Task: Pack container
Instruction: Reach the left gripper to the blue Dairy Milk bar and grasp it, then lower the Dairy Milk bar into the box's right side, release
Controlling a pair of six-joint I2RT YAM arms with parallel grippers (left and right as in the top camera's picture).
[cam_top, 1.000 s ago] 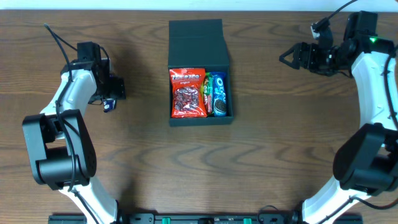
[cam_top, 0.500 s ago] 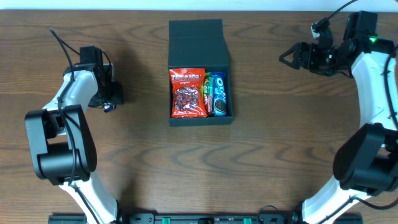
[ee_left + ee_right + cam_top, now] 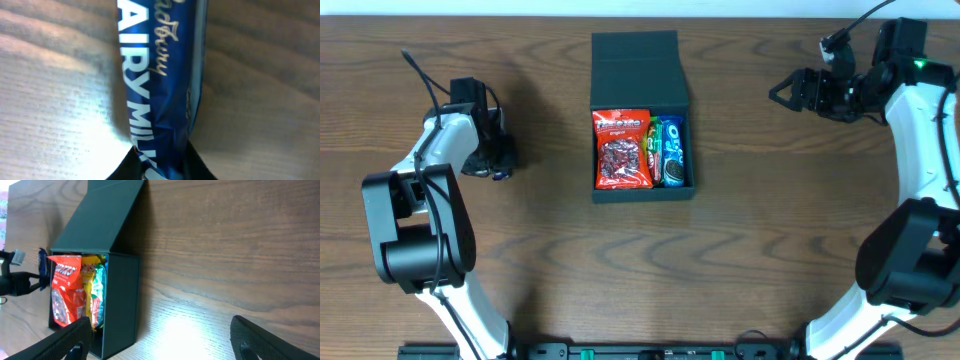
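**Worktop**: brown wood grain, carrying everything listed.

**Container**: dark teal box at the centre of the worktop, between the two arms and well apart from both. It stands open. The lid is folded back on the far side; in the right wrist view it slopes up and away from the box.

**Contents, left to right in the overhead view:**
- Red packet, the largest, filling the left half.
- Yellow packet, narrow and edge-up, touching the red one.
- Oreo pack, blue, against the right wall.

All three lie inside the walls.

**Left pincer**: left of the container, low over the worktop and pointing right. It is clenched on a bar in a blue wrapper with white "DAIRY MILK" lettering. In the left wrist view the bar runs up from between the dark finger bases at the lower edge. Whether its free end touches the wood cannot be told.

**Right pincer**: far right of the worktop, pointing left towards the container. It is released and empty, with its black fingers spread wide over bare wood.
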